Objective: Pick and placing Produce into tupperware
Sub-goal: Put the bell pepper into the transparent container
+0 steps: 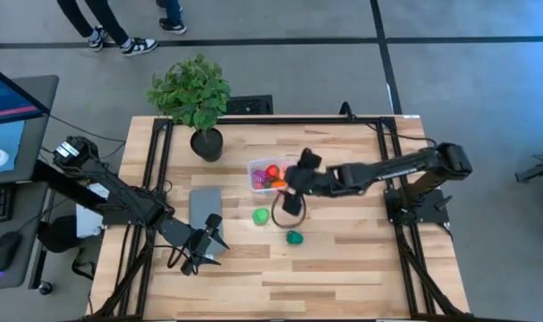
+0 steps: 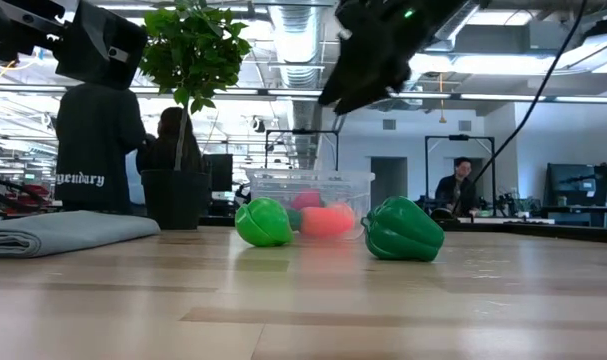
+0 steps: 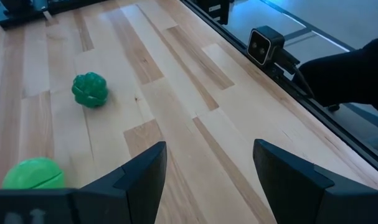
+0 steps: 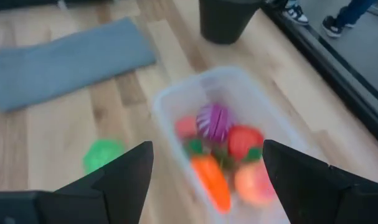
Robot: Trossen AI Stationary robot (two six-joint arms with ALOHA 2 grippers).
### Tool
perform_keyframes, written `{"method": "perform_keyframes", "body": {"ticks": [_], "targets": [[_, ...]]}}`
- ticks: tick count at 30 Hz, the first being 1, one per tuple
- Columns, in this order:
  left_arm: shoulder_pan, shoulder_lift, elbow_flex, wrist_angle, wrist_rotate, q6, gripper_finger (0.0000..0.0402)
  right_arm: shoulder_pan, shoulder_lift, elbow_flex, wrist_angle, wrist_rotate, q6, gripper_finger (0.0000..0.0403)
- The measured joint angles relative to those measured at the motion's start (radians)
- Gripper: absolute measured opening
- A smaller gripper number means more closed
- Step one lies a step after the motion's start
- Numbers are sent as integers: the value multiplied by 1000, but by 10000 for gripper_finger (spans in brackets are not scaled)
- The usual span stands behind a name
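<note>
The wooden counter (image 1: 343, 259) holds a potted plant (image 1: 195, 98), grey cloth (image 1: 204, 205) and tupperware (image 1: 264, 176); people stand behind; right gripper (image 1: 293, 199) open and left gripper (image 1: 202, 255) part open, both empty.

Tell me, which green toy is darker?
The dark green pepper, lying alone on the table. The other, the light green toy, is brighter and lies nearer the tupperware and the grey cloth.

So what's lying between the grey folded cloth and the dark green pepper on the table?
In the high view, the light green toy lies between the grey cloth and the dark green pepper; otherwise bare wood.
</note>
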Motion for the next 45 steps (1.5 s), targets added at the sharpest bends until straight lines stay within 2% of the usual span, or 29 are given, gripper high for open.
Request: {"method": "perform_keyframes", "body": {"ticks": [9,14,20,25,30,35,45], "targets": [[0,0,0,-12,-12,0,231,247,-12,0,-222,206,205,320],[0,0,0,-12,-12,0,231,385,-1,-6,-275,331,339,318],[0,0,0,-12,-19,-8,231,535,-1,-98,-269,457,572,317],[0,0,0,-11,-20,-8,231,628,-1,-194,-157,551,708,317],[0,0,0,-1,-44,-8,231,665,0,-309,75,582,695,317],[0,0,0,8,-48,-15,231,667,10,-394,257,583,652,317],[0,0,0,7,-52,-32,231,624,153,-435,388,573,625,317]]}}
